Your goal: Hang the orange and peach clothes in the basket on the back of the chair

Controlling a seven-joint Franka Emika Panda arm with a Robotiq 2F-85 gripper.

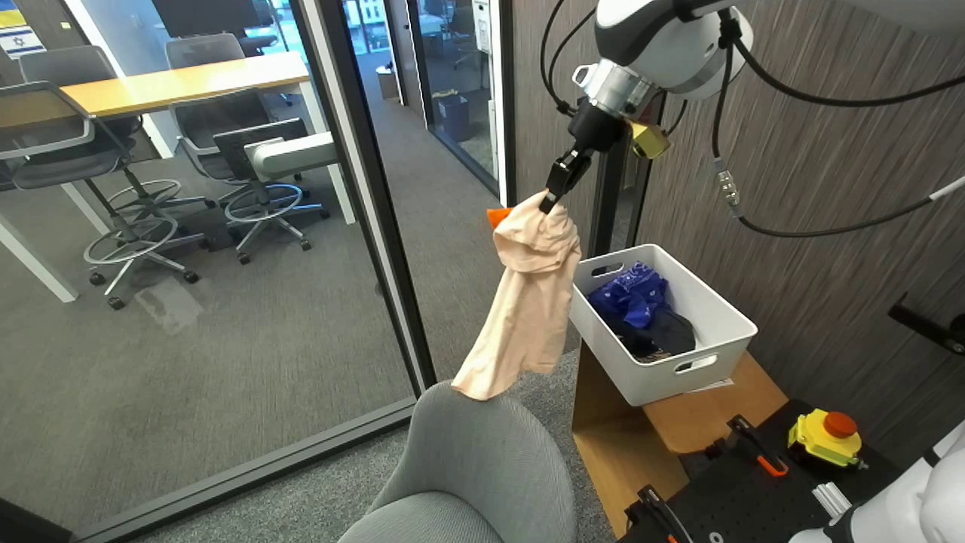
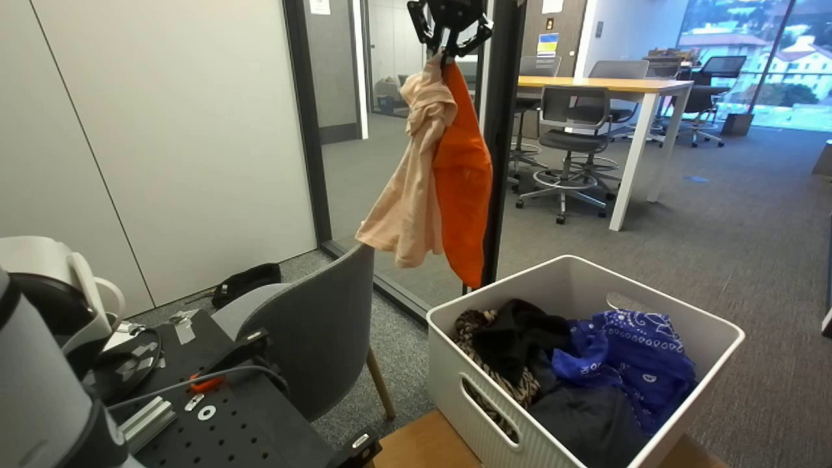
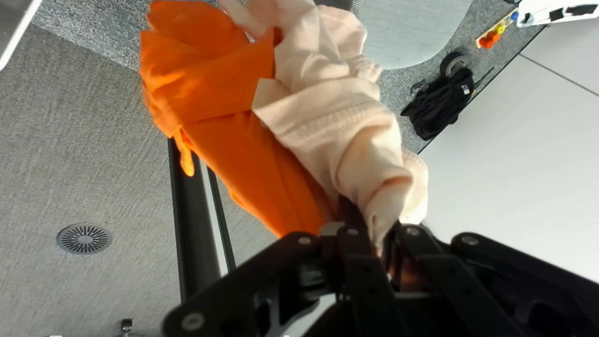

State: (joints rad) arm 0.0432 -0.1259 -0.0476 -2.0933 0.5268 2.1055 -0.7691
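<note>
Beyond the desk (image 1: 701,422) edge, my closed gripper (image 2: 443,55) pinches orange cloth (image 2: 465,175) and peach cloth (image 2: 416,179), likely soft, light, best held high.

One black two-fingered gripper (image 2: 445,55) is holding one peach fabric garment (image 2: 411,195) and one orange fabric garment (image 2: 465,182).
Near them, one white rectangular plastic basket (image 2: 448,380) and one rounded grey upholstered chair (image 1: 490,452) are standing; four kinds of cloth are lying in the basket, namely blue paisley cloth (image 2: 650,364), black cloth (image 2: 523,335), dark grey cloth (image 2: 588,416) and brown-and-black animal-print cloth (image 2: 524,389), the pieces of each overlapping beyond sure counting. In an exterior view, one yellow box (image 1: 818,443) is bearing one round red button (image 1: 839,424) at near right, and four dark grey office chairs (image 1: 226,124) are standing around one long yellow-topped table (image 1: 181,83) at far left.
</note>
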